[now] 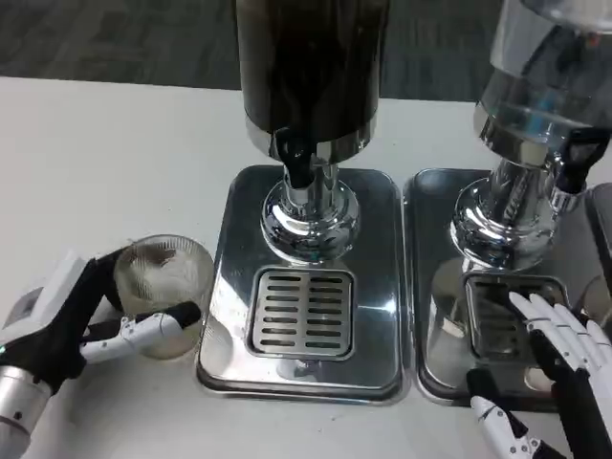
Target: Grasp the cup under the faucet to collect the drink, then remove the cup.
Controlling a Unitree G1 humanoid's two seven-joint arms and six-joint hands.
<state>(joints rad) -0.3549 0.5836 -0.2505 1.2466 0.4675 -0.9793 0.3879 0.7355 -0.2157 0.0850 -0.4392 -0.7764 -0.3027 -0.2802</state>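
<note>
While the dark dispenser (311, 67) is standing over its steel drip tray (306, 296), we are recording the station as follows.

Cup location: we are finding the clear glass cup (164, 292) on the white bench (96, 172), just beside the left edge of the drip tray and not yet under the faucet (296, 158).

Left robot hand: we are seeing the left robot hand (91, 320) wrapping the cup, one finger lying across its near side and the black palm behind it; we are judging this a side grasp, chosen so that the open mouth is staying free for filling.

Right robot hand: we are seeing the right robot hand (559, 359) hanging with fingers spread and holding nothing, over the grille of the second tray (430, 287) below the clear dispenser (545, 86); we are judging it to be waiting.

Target position: we are taking the slotted grille (301, 311) below the faucet as the spot where the cup is belonging, since spills are draining there.

Cup contents: we are unable to tell whether any drink is inside.

Markings: we are reading no brand, label or writing on either dispenser, the trays or the cup.
</note>
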